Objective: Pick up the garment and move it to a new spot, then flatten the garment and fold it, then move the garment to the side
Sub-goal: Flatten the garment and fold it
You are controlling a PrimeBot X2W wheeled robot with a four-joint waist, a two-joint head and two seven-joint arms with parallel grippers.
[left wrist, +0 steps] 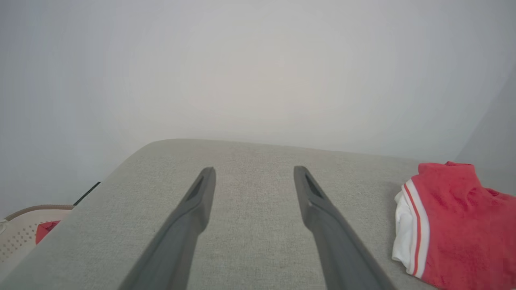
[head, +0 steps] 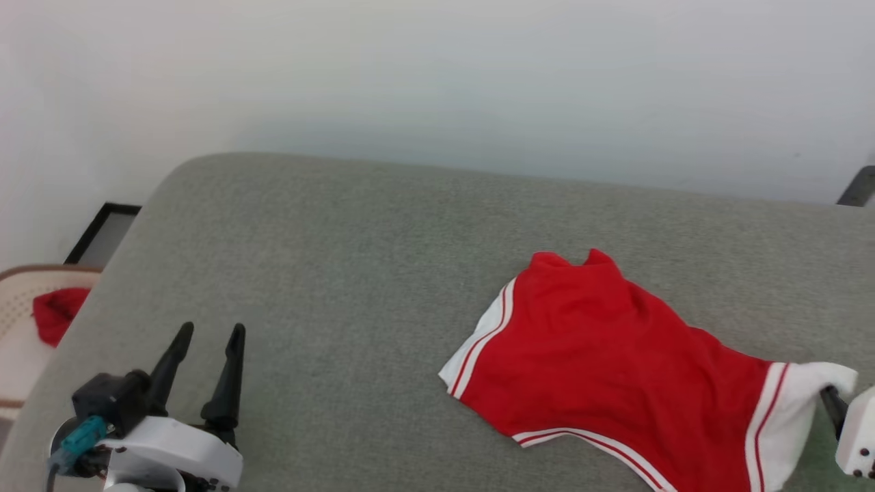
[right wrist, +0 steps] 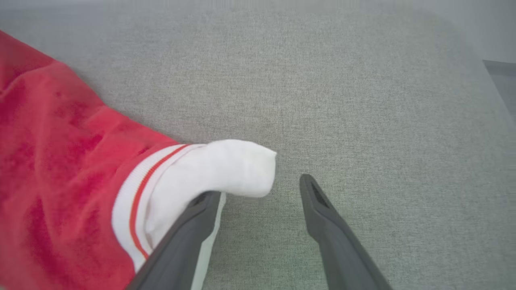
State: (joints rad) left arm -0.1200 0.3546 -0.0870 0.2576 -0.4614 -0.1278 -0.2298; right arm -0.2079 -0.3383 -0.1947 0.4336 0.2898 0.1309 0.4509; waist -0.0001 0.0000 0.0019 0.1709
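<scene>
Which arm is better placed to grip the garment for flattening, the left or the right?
Probably right. The right jaws, open, touch the garment's white sleeve end; the left jaws, also open, hang over bare grey surface, apart from it.

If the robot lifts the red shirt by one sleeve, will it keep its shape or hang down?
Likely it hangs limp: the shirt lies in soft wrinkles on the grey cushion. It seems light, as its sleeve end drapes over one finger of the open right gripper.
</scene>
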